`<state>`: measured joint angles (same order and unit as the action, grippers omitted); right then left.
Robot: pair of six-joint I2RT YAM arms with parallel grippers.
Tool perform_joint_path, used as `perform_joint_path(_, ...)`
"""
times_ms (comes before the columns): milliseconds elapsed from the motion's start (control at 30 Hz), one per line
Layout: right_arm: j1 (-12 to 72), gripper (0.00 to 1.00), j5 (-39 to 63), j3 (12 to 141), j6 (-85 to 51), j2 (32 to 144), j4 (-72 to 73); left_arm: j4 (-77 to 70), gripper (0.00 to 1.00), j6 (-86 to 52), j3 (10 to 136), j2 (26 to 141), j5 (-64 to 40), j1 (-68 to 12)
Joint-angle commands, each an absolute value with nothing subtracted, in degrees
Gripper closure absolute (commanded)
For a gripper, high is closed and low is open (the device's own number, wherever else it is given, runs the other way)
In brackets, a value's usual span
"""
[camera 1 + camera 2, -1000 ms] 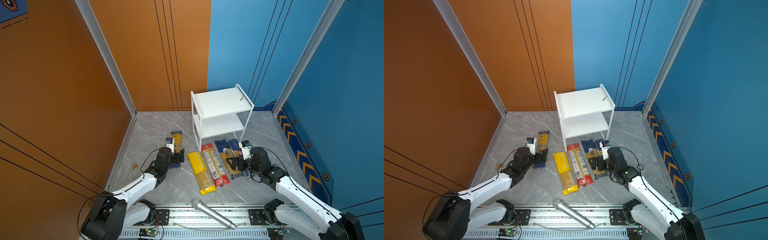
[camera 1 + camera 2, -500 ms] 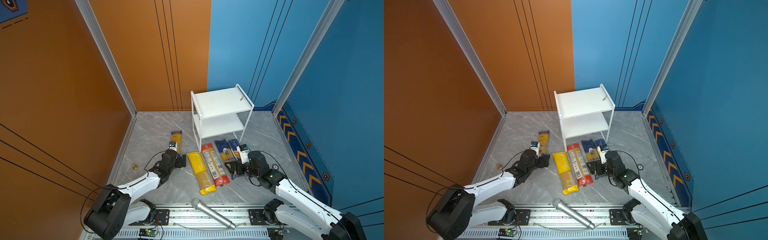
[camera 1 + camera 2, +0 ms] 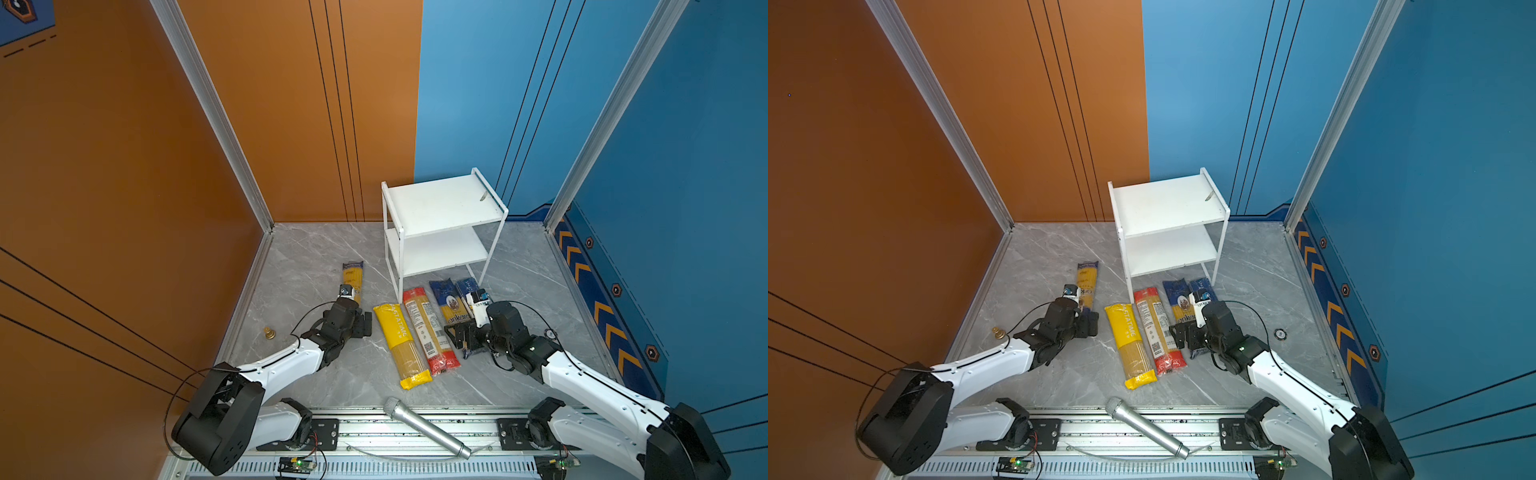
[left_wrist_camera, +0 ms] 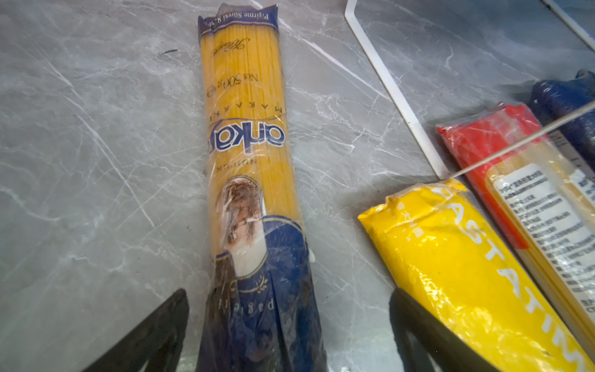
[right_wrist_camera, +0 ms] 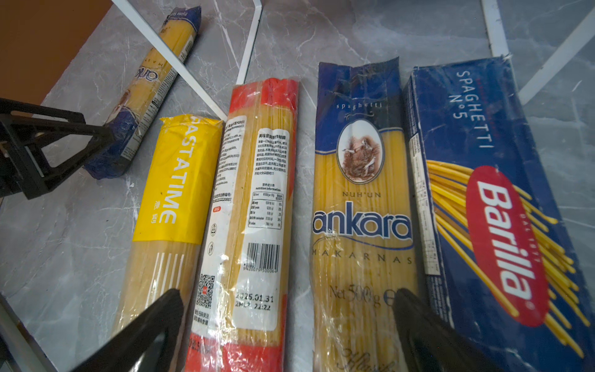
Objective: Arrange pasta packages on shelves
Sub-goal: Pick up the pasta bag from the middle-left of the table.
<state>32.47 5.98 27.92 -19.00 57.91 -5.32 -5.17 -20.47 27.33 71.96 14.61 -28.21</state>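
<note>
The white two-tier shelves [image 3: 440, 208] stand at the back with both boards bare of pasta. Five pasta packages lie on the floor. One ankara bag [image 4: 248, 135] lies apart on the left, and my open left gripper [image 4: 288, 293] straddles its dark blue end without touching it. A yellow bag [image 5: 180, 174], a red bag [image 5: 257, 193], a second ankara bag [image 5: 360, 225] and a blue Barilla pack [image 5: 502, 225] lie side by side before the shelves. My open right gripper [image 5: 288, 293] hovers low over the red and ankara bags, holding nothing.
A silver microphone [image 3: 424, 428] lies on the front rail. A small brass piece [image 3: 269, 332] sits near the orange wall, and a small round black thing [image 3: 1280, 333] right of my right arm. A small sliver [image 3: 484, 195] lies on the top shelf. Walls close in on three sides.
My left gripper has come down over the near end of the lone ankara bag. My right gripper has barely moved. Both stayed open.
</note>
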Motion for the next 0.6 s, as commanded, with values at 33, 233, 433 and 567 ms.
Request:
perform_joint_path(33,33.00,0.00,3.79,27.82,-19.61,58.19,-4.56,-1.43,0.02,-21.13,29.04,73.21,14.93,-28.22)
perform_joint_path(233,33.31,0.01,3.44,27.77,-19.63,58.32,-4.88,0.48,0.02,-22.49,30.23,76.07,13.73,-27.72)
perform_joint_path(433,33.57,0.01,3.21,27.86,-19.51,58.50,-4.90,1.82,0.02,-23.22,31.70,78.69,13.55,-27.51)
perform_joint_path(567,33.52,0.01,3.00,27.86,-19.52,58.62,-4.89,2.60,0.02,-23.29,32.47,80.00,13.05,-27.28)
